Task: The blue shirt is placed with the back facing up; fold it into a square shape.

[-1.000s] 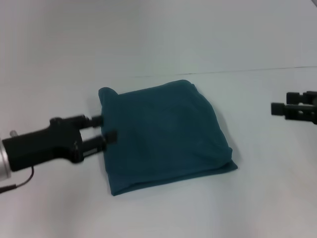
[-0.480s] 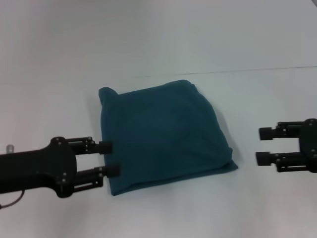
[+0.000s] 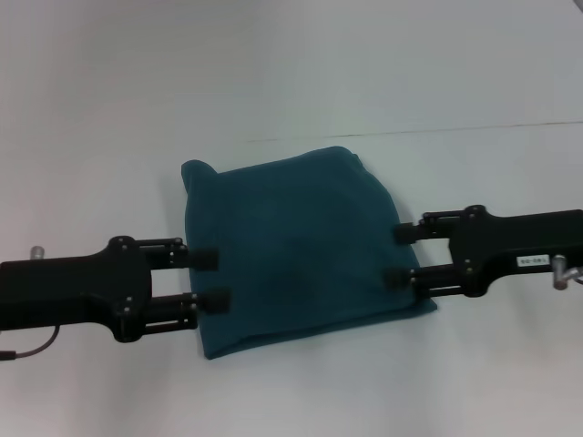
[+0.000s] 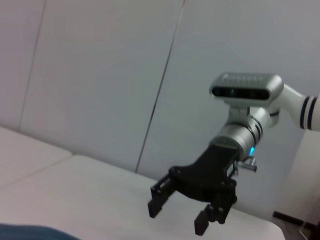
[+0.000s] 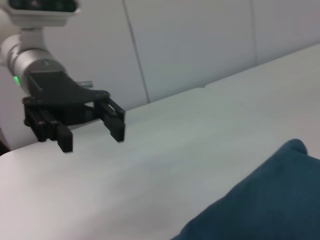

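Blue shirt [image 3: 301, 246]: folded into a rough square, plain side up, lying flat near the middle of the white surface [image 3: 364, 82]. One corner at its far left sticks up a little; the near right corner juts out in a small flap. Corners of it also show in the left wrist view [image 4: 30, 234] and in the right wrist view [image 5: 265, 200].

Left gripper [image 3: 211, 280]: reaches in from the robot's left, level with the shirt's left edge. Jaws released and spread apart, both tips over the left margin of the cloth, with nothing between them. Whether the tips touch the cloth cannot be told. In the right wrist view it is seen farther off [image 5: 92, 131], above the surface, jaws parted.

Right gripper [image 3: 399, 256]: reaches in from the robot's right, opposite the left one. Jaws released and spread apart, both tips at the shirt's right edge, over the cloth, grasping nothing. Contact with the cloth cannot be told. In the left wrist view it appears farther off [image 4: 177, 217], jaws parted and pointing down toward the surface.

Arms: both white and silver with black grippers, stretched nearly level across the surface toward each other, the shirt between them.
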Motion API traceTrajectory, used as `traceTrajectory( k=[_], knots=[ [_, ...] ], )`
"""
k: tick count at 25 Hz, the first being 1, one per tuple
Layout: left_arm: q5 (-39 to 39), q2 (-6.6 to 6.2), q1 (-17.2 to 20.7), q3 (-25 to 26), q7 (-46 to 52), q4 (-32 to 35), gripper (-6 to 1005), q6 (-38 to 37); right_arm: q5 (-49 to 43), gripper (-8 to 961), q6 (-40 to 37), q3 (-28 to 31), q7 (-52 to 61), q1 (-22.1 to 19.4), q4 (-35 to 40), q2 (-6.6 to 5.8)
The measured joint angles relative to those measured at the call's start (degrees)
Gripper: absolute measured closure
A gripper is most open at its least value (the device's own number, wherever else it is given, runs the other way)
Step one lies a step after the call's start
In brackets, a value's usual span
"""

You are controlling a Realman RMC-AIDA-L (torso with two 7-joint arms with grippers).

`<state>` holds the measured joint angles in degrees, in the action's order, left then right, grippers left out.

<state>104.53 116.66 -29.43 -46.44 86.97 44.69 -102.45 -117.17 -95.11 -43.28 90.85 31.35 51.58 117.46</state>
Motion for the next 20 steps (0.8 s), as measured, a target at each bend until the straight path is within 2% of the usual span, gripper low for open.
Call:
traceTrajectory(
  k=[6, 20],
  knots=[
    [2.5, -0.37, -1.4, -0.1, 1.5, -0.9, 388, 0.2, -0.4, 194, -0.4, -0.5, 0.3, 1.0, 0.3, 0.2],
    [1.9, 0.0, -0.9, 1.7, 1.9, -0.9, 386, 0.2, -0.1, 194, -1.9, -0.5, 0.0, 1.1, 1.1, 0.23]
  ],
)
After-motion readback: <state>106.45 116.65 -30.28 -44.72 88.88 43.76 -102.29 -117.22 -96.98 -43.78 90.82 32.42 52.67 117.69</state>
